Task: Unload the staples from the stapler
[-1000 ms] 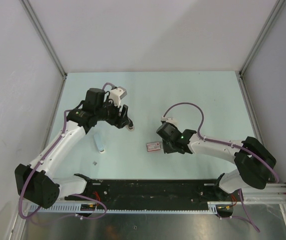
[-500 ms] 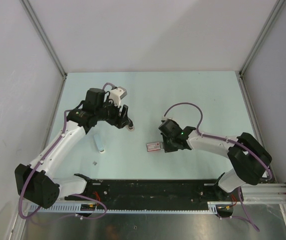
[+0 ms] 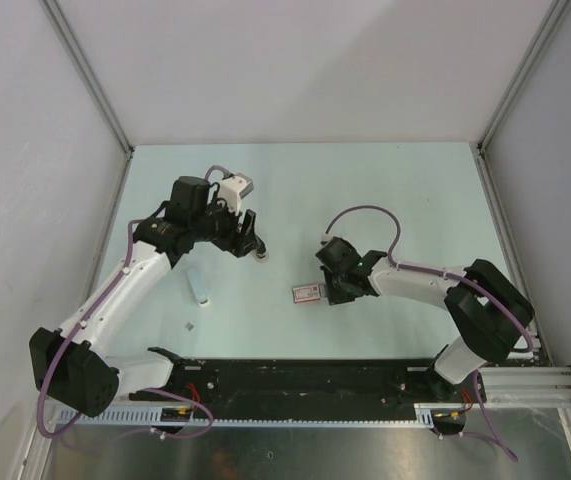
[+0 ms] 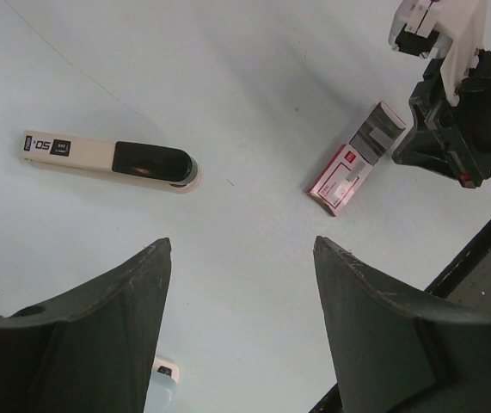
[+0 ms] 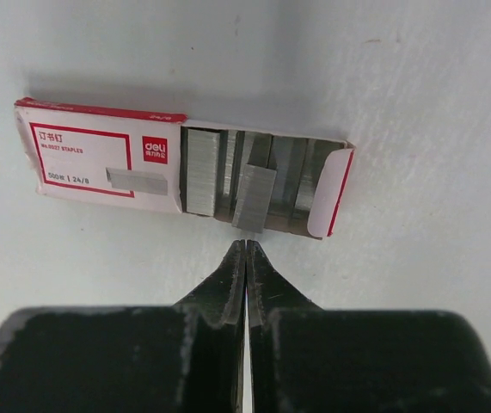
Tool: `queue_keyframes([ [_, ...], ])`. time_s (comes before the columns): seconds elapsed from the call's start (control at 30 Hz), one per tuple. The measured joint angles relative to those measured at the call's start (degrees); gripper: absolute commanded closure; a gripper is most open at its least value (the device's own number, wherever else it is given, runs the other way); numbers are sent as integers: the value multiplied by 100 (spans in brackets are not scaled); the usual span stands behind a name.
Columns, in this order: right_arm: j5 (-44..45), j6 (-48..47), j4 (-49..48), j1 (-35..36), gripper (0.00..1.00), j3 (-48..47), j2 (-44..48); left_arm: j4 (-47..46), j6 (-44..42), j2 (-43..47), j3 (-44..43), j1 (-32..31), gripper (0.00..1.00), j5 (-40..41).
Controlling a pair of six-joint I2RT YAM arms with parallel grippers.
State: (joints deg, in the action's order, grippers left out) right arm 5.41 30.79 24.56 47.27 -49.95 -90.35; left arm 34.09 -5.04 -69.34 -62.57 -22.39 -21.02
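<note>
The stapler (image 4: pixel 112 157), beige with a black end, lies flat and closed on the table, left of the staple box in the top view (image 3: pixel 199 285). My left gripper (image 4: pixel 241 243) is open and empty, held above the table (image 3: pixel 253 248), apart from the stapler. A red-and-white staple box (image 5: pixel 99 155) lies open with several grey staple strips in its tray; one strip (image 5: pixel 254 196) sticks out over the near edge. My right gripper (image 5: pixel 246 243) is shut with nothing between the fingers, its tips just short of that strip. It sits right of the box (image 3: pixel 308 292) in the top view (image 3: pixel 331 292).
A small pale object (image 4: pixel 163 383) lies under my left gripper, by its left finger. A tiny grey piece (image 3: pixel 190 326) lies on the table near the front. A black rail (image 3: pixel 295 380) runs along the near edge. Walls close in the table's sides and back.
My right wrist has swung a little closer to the staple box, and its forearm has shifted. The left arm, stapler and box have not moved.
</note>
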Motion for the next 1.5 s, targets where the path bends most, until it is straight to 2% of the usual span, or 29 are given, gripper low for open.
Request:
queue_keyframes([
  [0.67,-103,-216,-61,-170,100,-291,-205,31,-4,0,0,-11,28,-39],
  [0.8,-216,-225,2,-146,95,-291,20,42,-31,-2,0,-149,27,-31],
  [0.93,-400,-229,33,-227,84,-293,699,42,-138,-46,0,-378,26,-11],
  [1.1,-640,-240,2,-809,79,-345,1200,44,-372,-328,0,-748,25,-7],
  [1.23,-957,-225,-98,-1375,77,-221,1045,28,-754,-697,109,-1121,26,15],
  [1.5,-2170,195,-798,-2140,76,723,664,81,-1582,-1613,363,-1545,29,304],
])
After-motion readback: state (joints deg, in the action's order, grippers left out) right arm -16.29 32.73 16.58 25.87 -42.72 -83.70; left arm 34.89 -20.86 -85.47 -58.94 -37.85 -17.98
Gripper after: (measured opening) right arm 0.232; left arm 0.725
